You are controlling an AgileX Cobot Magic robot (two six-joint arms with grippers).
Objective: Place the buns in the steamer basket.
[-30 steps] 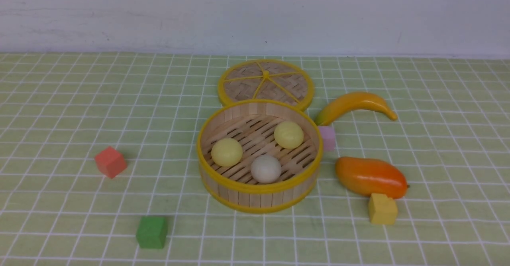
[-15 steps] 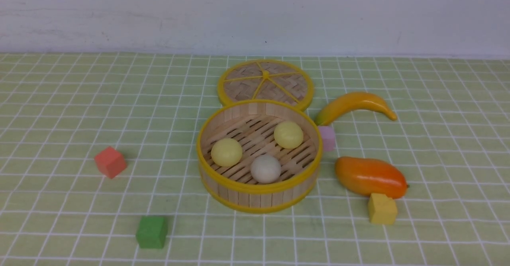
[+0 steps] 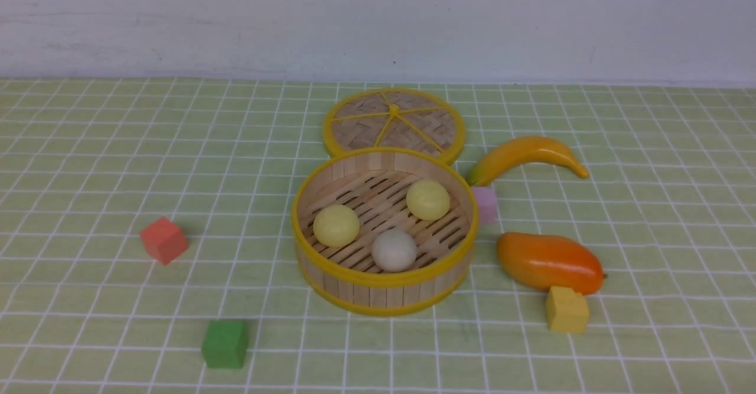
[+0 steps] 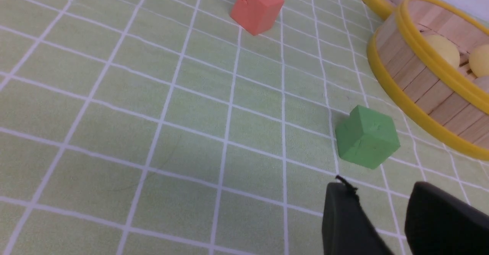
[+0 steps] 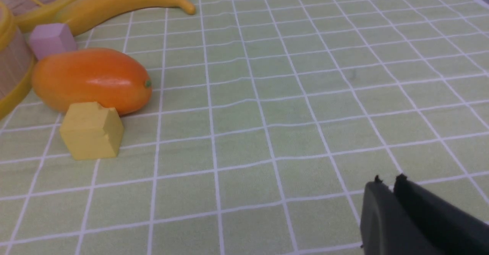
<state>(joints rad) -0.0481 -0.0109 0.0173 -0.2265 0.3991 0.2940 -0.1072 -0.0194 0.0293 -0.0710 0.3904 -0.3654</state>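
- We see all three buns inside the steamer basket (image 3: 384,231): a pale yellow bun (image 3: 336,225) on the robot's left of the slatted floor, another pale yellow bun (image 3: 427,199) toward the far right, and the off-white bun (image 3: 394,250) against the near wall.
- Across the last second the front view looks unchanged to us: no bun has rolled, the basket has not shifted, and neither arm shows in that view.
- From that we judge the task done; no bun lies on the green checked cloth (image 3: 88,146) outside the basket.
- Our left gripper (image 4: 382,216) hangs low over the cloth on the near left of the basket, beside the green cube (image 4: 366,137); a clear gap shows between its dark fingers (image 4: 344,220) and they grasp nothing.
- Our right gripper (image 5: 393,197) sits well to the right of the basket, over bare cloth; its fingers (image 5: 376,213) are pressed almost together with only a thin slit between them, and nothing is held. They may be just starting to part, but we cannot confirm that by eye.
- The woven lid (image 3: 394,123) lies flat behind the basket, just touching or overlapping its far rim from this angle.
- Right of the basket are the banana (image 3: 525,155), the pink cube (image 3: 485,205) right beside the wall, the mango (image 3: 549,262) and the yellow cube (image 3: 567,309); the red cube (image 3: 163,239) sits well to its left.
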